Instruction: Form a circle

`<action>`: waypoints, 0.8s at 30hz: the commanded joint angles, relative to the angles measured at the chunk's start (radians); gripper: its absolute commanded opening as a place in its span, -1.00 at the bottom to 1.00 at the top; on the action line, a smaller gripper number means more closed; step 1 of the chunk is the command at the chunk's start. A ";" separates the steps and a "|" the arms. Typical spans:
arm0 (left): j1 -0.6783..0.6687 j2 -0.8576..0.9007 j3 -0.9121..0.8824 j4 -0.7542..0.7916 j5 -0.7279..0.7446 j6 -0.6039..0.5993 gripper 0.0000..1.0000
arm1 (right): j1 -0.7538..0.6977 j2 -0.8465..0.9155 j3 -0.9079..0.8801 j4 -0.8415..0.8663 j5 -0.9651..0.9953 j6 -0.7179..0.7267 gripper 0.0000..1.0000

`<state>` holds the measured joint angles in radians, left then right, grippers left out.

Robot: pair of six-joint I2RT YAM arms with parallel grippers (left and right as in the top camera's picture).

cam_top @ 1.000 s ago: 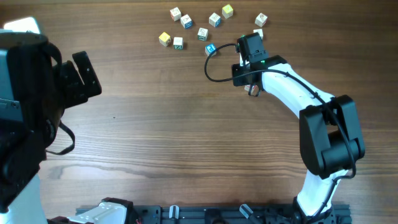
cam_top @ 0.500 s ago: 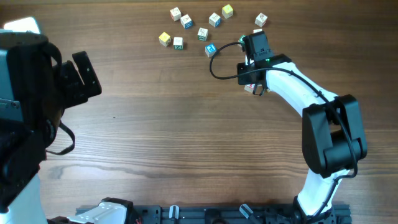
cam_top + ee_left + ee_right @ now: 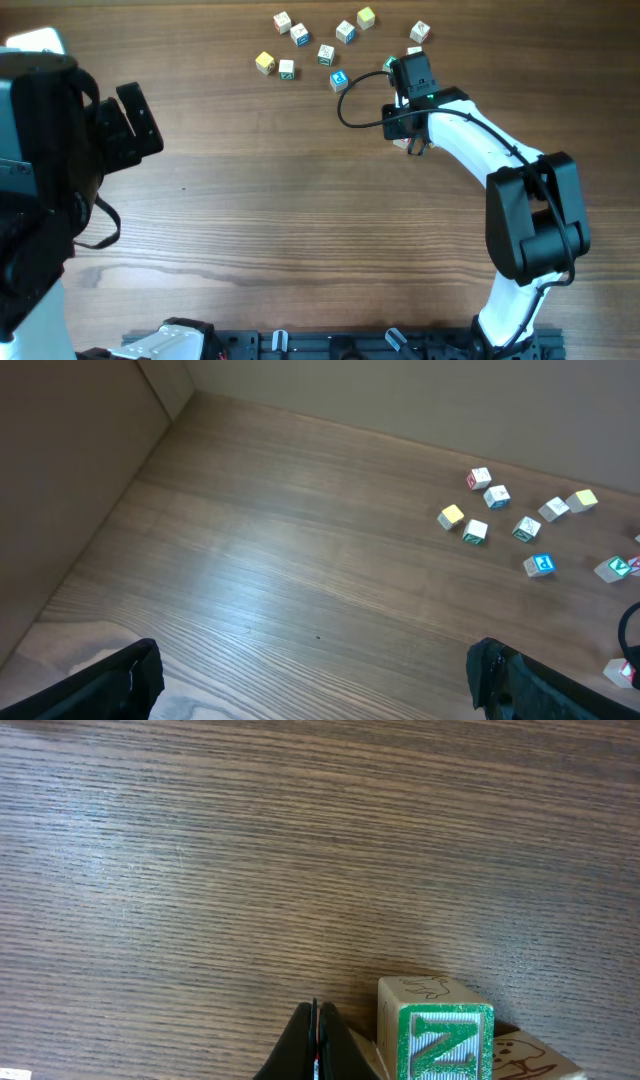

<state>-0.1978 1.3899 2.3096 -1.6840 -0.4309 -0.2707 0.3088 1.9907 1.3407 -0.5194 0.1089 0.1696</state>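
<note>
Although no ring had yet been closed, the letter cubes (image 3: 326, 54) lay as a loose scatter in the upper middle of the overhead frame. Its long axis ran left to right, from a yellow cube (image 3: 264, 63) at the left end to a pale cube (image 3: 420, 33) at the upper right.

The right gripper (image 3: 316, 1045) was clenched on nothing, its two fingers pressed into a single blade at the bottom edge of the right wrist view. Just to the right of that blade stood a green-printed cube (image 3: 445, 1040). Whether it touched the fingers could not be told. A second pale cube (image 3: 530, 1062) with a brown drawing sat against it in the lower right corner.

From overhead another green-printed cube showed as a sliver at the left edge of the right wrist's black housing. A blue-printed cube (image 3: 339, 79) lay near it to the lower left, and the other cubes spread away toward the upper left.

The coming move seemed to turn on that sideways offset. With the cube beside the closed tip rather than ahead of it, the likely action was a sideways nudge, not a pick.

The right arm was plainly the nearer one. The left gripper (image 3: 320, 695) hung with its jaws released wide, holding nothing. In the overhead view it sat at the left edge, well apart from every cube.
</note>
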 commanded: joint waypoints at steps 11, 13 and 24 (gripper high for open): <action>0.005 0.000 0.000 0.000 -0.016 0.002 1.00 | 0.001 0.016 0.013 -0.009 -0.009 -0.013 -0.91; 0.005 0.000 0.000 0.000 -0.016 0.002 1.00 | 0.001 0.016 0.013 -0.005 -0.009 -0.013 -0.91; 0.005 0.000 0.000 0.000 -0.016 0.002 1.00 | 0.001 0.016 0.013 0.054 -0.114 -0.048 -0.91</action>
<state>-0.1978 1.3899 2.3096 -1.6840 -0.4309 -0.2707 0.3088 1.9911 1.3407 -0.4770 0.0917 0.1638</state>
